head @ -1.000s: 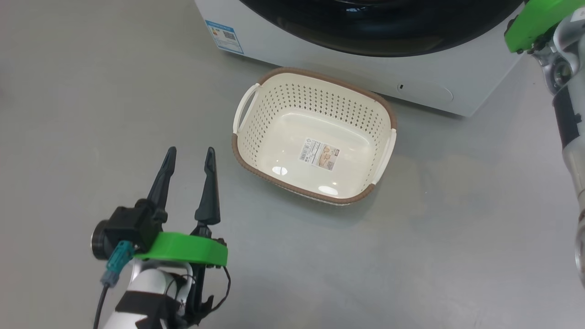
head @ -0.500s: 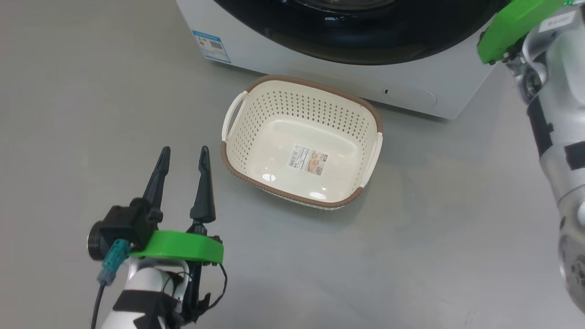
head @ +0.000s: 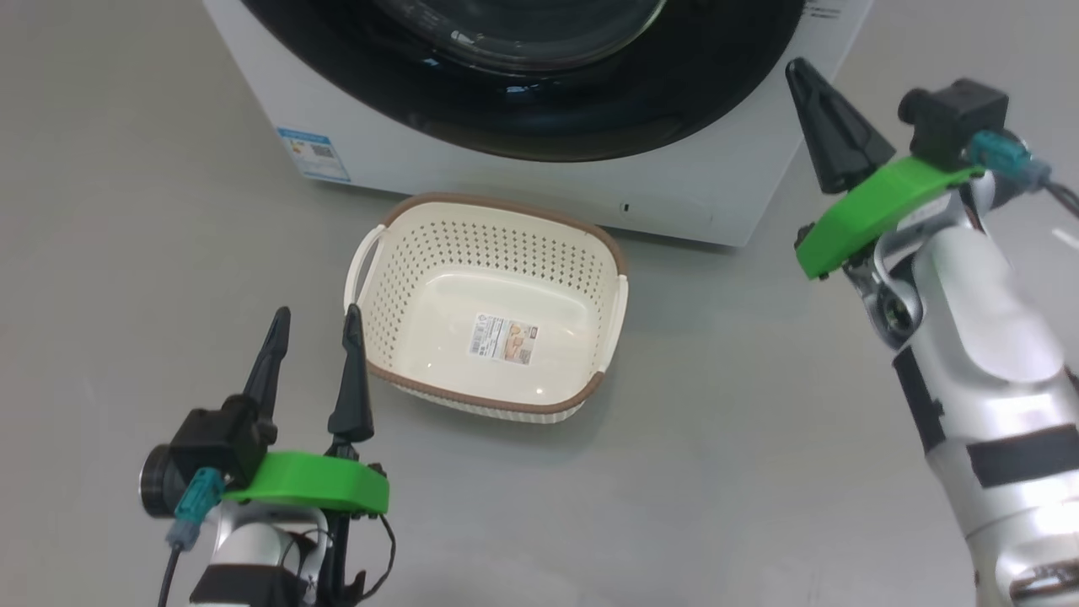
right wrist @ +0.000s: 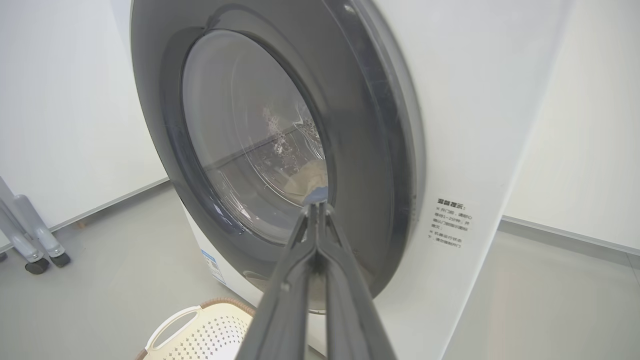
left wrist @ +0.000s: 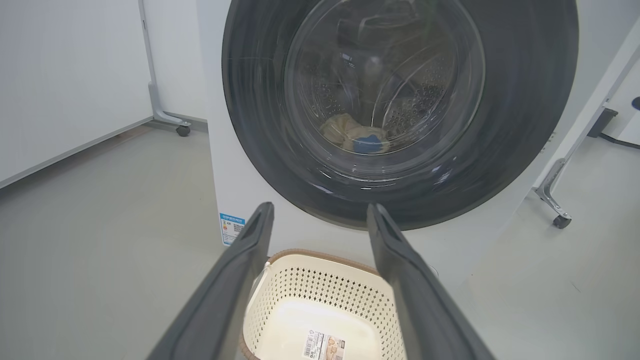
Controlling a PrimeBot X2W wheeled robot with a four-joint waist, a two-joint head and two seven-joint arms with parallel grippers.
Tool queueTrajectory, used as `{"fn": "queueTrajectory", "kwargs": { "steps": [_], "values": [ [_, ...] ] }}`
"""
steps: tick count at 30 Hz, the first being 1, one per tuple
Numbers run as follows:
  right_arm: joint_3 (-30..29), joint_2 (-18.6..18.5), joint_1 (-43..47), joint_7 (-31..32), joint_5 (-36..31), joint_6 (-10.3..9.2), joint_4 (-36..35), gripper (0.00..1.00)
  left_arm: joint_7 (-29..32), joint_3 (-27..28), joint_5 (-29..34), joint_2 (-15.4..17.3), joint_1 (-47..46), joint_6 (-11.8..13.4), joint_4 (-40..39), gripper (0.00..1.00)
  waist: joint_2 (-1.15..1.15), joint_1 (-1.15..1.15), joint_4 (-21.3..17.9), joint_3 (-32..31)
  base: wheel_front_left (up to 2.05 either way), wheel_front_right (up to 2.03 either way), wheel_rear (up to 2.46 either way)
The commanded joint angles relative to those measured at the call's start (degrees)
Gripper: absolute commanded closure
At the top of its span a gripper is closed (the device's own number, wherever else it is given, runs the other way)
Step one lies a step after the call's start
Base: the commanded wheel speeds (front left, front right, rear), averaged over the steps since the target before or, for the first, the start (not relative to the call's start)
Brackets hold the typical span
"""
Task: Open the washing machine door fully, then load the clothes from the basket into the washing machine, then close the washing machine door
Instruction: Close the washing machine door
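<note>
behind washing machine door (left wrist: pixel 515 125), clothes (left wrist: pixel 357 137) in drum (left wrist: pixel 425 97); basket (head: pixel 506 206) holds sticker (head: pixel 504 339); left end effector (head: pixel 316 311) agape, empty; right end effector (right wrist: pixel 315 210) pinched.

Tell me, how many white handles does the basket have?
2. The left handle sits on the side of the basket nearest the left gripper; the right handle sits opposite. None seems hidden.

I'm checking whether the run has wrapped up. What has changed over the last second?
The head camera swung, so the whole picture shifted. Against the washing machine, the right gripper has drawn back from its front, shut and empty. Unchanged: door closed with the garment inside, basket empty on the floor, left gripper open beside it.
</note>
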Motion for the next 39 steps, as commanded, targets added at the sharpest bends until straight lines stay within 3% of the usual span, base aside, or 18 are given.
{"fn": "queueTrajectory", "kwargs": {
  "steps": [1, 2, 3, 4, 5, 6, 7, 24, 39],
  "values": [
    [0.7, 0.7, 0.6, -0.5, 0.5, -0.22, -2.8, 1.0, -0.1, 2.2, 0.6, 1.7, -0.4, 0.4, -1.7, 0.0, 0.0, 0.01, -1.8, -1.7, 0.0, 0.0, 0.0],
    [0.5, 0.6, 2.3, -0.5, 0.6, -0.22, -4.2, 1.0, 0.1, 2.2, 0.5, 1.8, -0.2, 0.5, -1.9, 0.0, 0.0, 0.01, -2.3, -2.0, 0.0, 0.0, 0.0],
    [0.2, 0.6, 3.8, -0.5, 0.5, -0.22, -5.7, 0.91, 0.2, 2.3, 0.5, 2.1, 0.0, 0.7, -2.0, 0.0, 0.0, 0.01, -2.8, -2.3, 0.0, 0.0, 0.0],
    [-0.1, 0.6, 5.4, -0.5, 0.5, -0.22, -7.2, 0.67, 0.4, 2.5, 0.6, 2.4, 0.3, 0.9, -2.2, 0.0, 0.0, 0.01, -3.4, -2.7, 0.0, 0.0, 0.0],
    [-0.4, 0.7, 7.0, -0.5, 0.6, -0.22, -8.4, 0.49, 0.6, 2.8, 0.5, 2.7, 0.6, 1.1, -2.4, 0.0, 0.0, 0.01, -4.0, -3.1, 0.0, 0.0, 0.0],
    [-0.9, 0.8, 8.5, -0.5, 0.6, -0.22, -9.6, 0.21, 0.8, 3.0, 0.4, 2.9, 0.9, 1.2, -2.6, 0.0, 0.0, 0.01, -4.5, -3.5, 0.0, 0.0, 0.0],
    [-1.4, 0.9, 10.0, -0.5, 0.6, -0.22, -10.6, 0.02, 1.0, 3.1, 0.4, 3.2, 1.1, 1.4, -2.7, 0.0, 0.0, 0.01, -5.0, -3.8, 0.0, 0.0, 0.0],
    [-7.2, 2.2, 31.8, 4.1, -2.2, -0.22, -30.1, 0.0, 4.4, 3.6, -0.8, 5.1, 6.0, 3.3, -6.1, 0.0, 0.0, 0.01, -11.7, -8.5, 0.0, 0.0, 0.0],
    [-11.9, 2.4, 44.7, 9.6, -4.5, -0.22, -43.4, 0.0, 6.3, 4.2, -1.0, 6.1, 10.2, 5.9, -8.2, 0.0, 0.0, 0.01, -14.4, -11.6, 0.0, 0.0, 0.0]
  ]
}}
